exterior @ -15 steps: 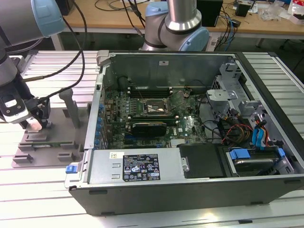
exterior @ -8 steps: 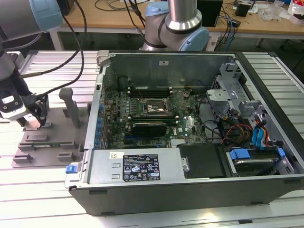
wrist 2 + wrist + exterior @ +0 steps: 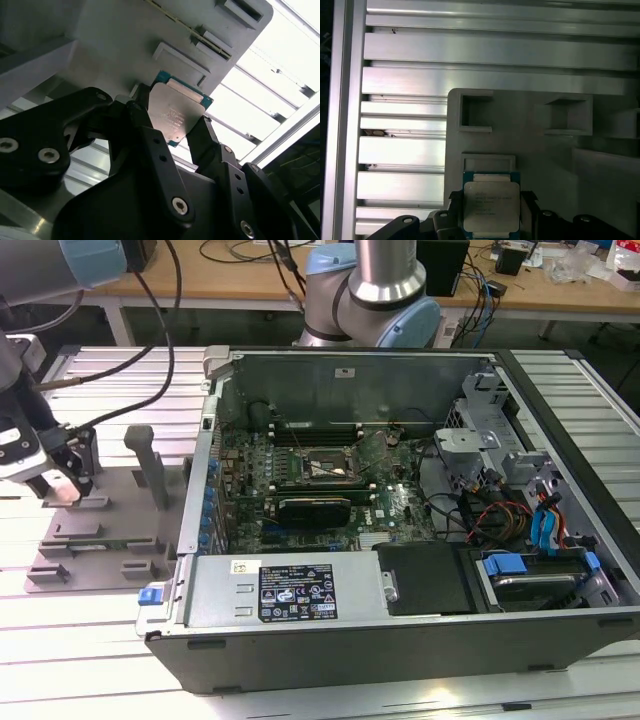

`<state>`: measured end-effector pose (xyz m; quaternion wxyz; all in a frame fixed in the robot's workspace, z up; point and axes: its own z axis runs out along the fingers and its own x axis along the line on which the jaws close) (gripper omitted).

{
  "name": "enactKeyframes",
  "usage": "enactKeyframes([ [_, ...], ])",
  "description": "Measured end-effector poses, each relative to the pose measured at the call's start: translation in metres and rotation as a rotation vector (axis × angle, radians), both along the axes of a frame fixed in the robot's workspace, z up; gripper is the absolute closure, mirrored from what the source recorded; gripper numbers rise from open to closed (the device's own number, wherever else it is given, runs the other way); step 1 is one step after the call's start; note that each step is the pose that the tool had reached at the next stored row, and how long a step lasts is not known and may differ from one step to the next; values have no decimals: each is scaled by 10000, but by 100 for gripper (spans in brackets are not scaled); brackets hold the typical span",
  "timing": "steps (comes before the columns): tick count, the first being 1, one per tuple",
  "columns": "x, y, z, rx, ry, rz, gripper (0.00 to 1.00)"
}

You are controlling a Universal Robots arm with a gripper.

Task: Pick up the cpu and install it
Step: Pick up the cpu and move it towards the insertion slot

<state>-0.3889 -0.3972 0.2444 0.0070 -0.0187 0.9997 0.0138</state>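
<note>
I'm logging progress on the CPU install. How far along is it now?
Done: the gripper is at the grey fixture plate, its fingers closed on two sides of the cpu. In hand: the pickup; whether the cpu has left the plate I cannot tell. Left: the install; the motherboard socket inside the open case sits apart from the gripper.

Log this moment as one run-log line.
gripper: shut on cpu | cpu: at grey fixture plate, exterior view's left | install: not yet done

Slatted table (image 3: 60, 660) bears grey fixture plate (image 3: 112, 512), open computer case (image 3: 400, 632).
</note>
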Motion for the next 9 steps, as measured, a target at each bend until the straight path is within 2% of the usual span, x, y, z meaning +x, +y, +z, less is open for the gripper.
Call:
enactKeyframes([
  [4, 0, 0, 79, 1, 0, 0, 45],
  [9, 0, 0, 143, 0, 0, 0, 45],
])
